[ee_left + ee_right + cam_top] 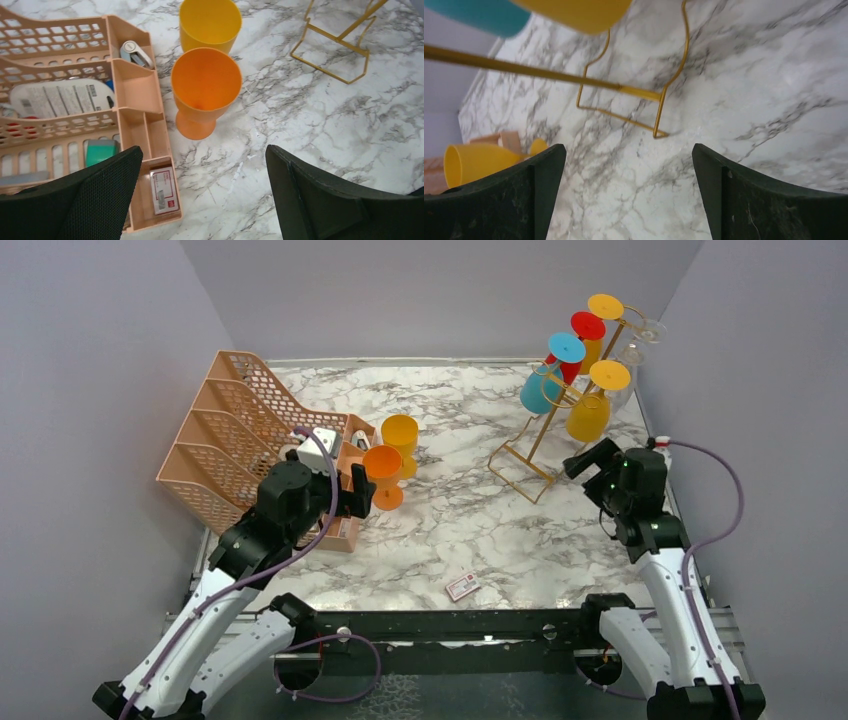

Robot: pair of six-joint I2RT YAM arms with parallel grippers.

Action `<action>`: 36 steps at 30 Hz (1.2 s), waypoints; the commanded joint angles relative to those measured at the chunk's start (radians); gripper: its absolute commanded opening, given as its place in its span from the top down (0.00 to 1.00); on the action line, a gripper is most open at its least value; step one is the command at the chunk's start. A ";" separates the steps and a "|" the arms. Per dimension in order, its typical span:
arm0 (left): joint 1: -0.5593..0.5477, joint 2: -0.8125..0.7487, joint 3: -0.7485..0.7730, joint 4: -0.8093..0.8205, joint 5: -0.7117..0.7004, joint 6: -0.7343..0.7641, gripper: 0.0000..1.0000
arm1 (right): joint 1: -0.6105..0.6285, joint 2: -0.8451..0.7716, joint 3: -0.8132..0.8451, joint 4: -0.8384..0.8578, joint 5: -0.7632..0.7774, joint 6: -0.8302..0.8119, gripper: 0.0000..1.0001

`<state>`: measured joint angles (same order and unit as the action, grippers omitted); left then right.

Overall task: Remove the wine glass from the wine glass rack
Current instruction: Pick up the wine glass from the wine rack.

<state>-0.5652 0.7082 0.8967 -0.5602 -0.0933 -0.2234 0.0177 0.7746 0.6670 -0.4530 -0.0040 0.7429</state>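
Observation:
The gold wire wine glass rack [545,430] stands at the back right. Blue [543,388], red [582,332] and yellow [590,412] wine glasses hang upside down on it, with clear ones [648,332] at its top. An orange wine glass [383,475] and a yellow one [400,438] stand upright on the marble by the organizer. My left gripper [358,490] is open just left of the orange glass [205,90], with nothing between its fingers. My right gripper [585,458] is open below the hanging yellow glass, facing the rack's base [624,90].
A peach mesh file organizer [225,435] fills the left side, its small front compartments [150,130] holding office bits. A small red-and-white card [462,586] lies near the front edge. Grey walls close in on both sides and the back.

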 commanded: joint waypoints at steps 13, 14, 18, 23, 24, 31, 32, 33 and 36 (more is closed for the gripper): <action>-0.004 -0.191 -0.160 0.036 -0.260 0.042 0.01 | -0.016 0.011 0.217 0.046 0.432 -0.221 0.01; -0.004 -0.191 -0.156 0.036 -0.268 0.042 0.01 | -0.029 0.050 0.250 0.033 0.410 -0.215 0.01; -0.004 -0.212 -0.169 0.046 -0.287 0.041 0.01 | -0.188 0.148 0.330 0.006 0.173 -0.168 0.01; -0.004 -0.251 -0.184 0.049 -0.339 0.047 0.01 | -0.375 0.196 0.352 0.012 -0.087 -0.131 0.00; -0.004 -0.255 -0.187 0.052 -0.351 0.047 0.01 | -0.419 0.204 0.359 0.010 -0.148 -0.127 0.00; -0.004 -0.211 -0.208 0.098 -0.398 0.044 0.01 | -0.525 0.216 0.464 -0.064 -0.381 -0.131 0.00; -0.002 -0.195 -0.208 0.105 -0.401 0.044 0.01 | -0.525 0.213 0.480 -0.095 -0.357 -0.133 0.00; -0.001 -0.174 -0.200 0.101 -0.398 0.043 0.01 | -0.524 0.202 0.489 -0.123 -0.331 -0.140 0.00; -0.001 -0.142 -0.180 0.073 -0.393 0.032 0.01 | -0.525 0.143 0.475 -0.143 -0.298 -0.173 0.00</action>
<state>-0.5652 0.5270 0.7029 -0.4984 -0.4522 -0.1864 -0.5041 0.9825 1.1263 -0.5125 -0.2775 0.6075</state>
